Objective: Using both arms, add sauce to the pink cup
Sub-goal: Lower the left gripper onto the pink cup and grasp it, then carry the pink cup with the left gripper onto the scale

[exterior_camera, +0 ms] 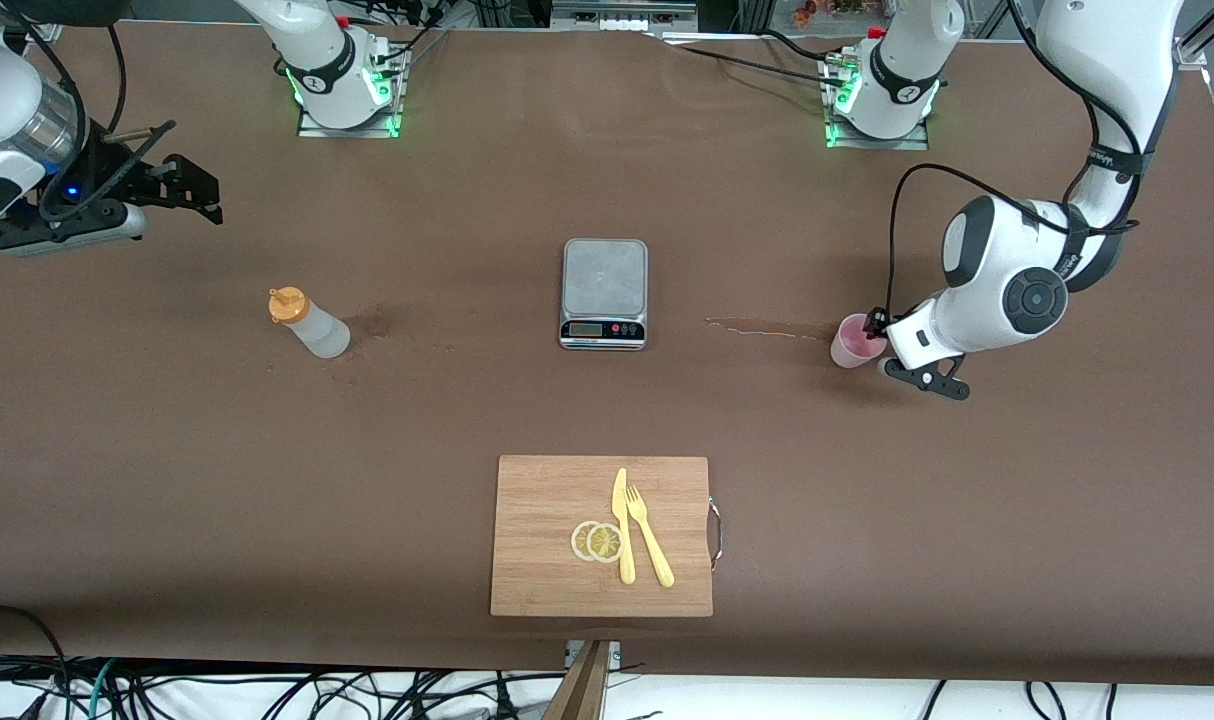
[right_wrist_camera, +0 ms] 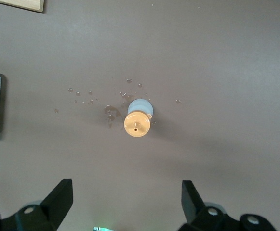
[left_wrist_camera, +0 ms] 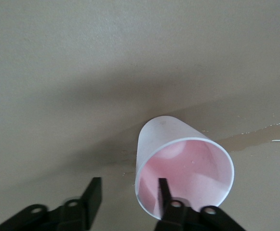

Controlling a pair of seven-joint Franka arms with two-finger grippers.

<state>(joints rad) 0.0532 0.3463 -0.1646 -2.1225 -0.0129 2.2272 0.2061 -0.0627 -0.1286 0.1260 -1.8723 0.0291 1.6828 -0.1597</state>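
The brown table is found to carry every item noted below. A wooden cutting board is laid at the edge nearest the front camera, and on it are set two lemon slices, a yellow knife and a yellow fork. A digital kitchen scale is placed at mid-table, farther from the camera than the board.

The left gripper is held low above the table, at the height of the cup's rim, at the left arm's end, against the pink cup. In the left wrist view one finger is seen inside the cup's mouth and the other outside its wall, so that the rim is straddled; whether the wall is actually pinched cannot be told. A streak of spilled liquid is noted on the table beside the cup, toward the scale.

The right gripper is held in the air at the right arm's end, its fingers spread wide and nothing between them. The sauce bottle is stood upright on the table, toward the right arm's end, with droplets scattered about it.
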